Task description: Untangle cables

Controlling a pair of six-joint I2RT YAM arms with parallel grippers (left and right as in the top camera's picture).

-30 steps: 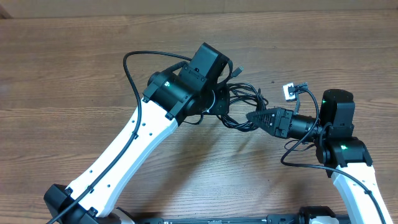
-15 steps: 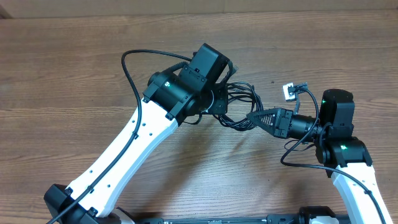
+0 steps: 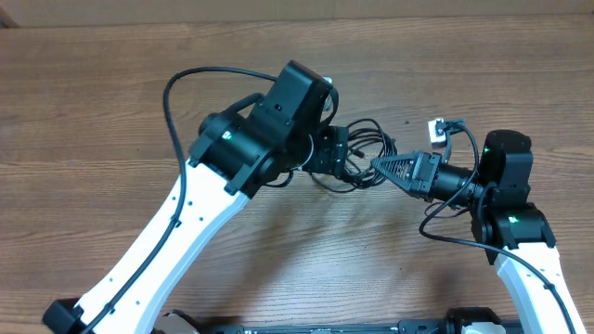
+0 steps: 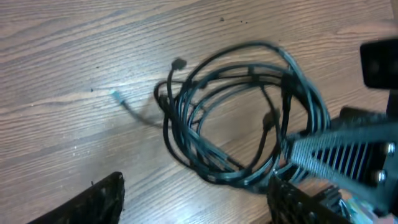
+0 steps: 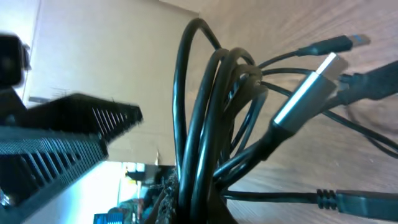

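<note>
The cables (image 3: 367, 148) are a tangled coil of thin black cords in the middle of the wooden table. In the left wrist view the cables (image 4: 239, 121) form a loose ring with small plugs sticking out at the left. My left gripper (image 4: 196, 190) is open, hovering just short of the coil with nothing between its fingers; overhead, the left gripper (image 3: 343, 156) sits at the coil's left side. My right gripper (image 3: 379, 168) is shut on the coil's right edge. In the right wrist view the right gripper (image 5: 205, 208) pinches several strands of the cables (image 5: 208, 118); a silver plug (image 5: 305, 90) points away.
A small white and black camera sits right of the coil, on the right arm (image 3: 501, 186). The left arm's thick black cable (image 3: 186, 83) loops over the table at the upper left. The right gripper's ribbed finger (image 4: 348, 152) crosses the left wrist view.
My left gripper has let go of the coil, opened and risen a little. My right gripper has shut on the coil's right edge and shifted slightly up.
</note>
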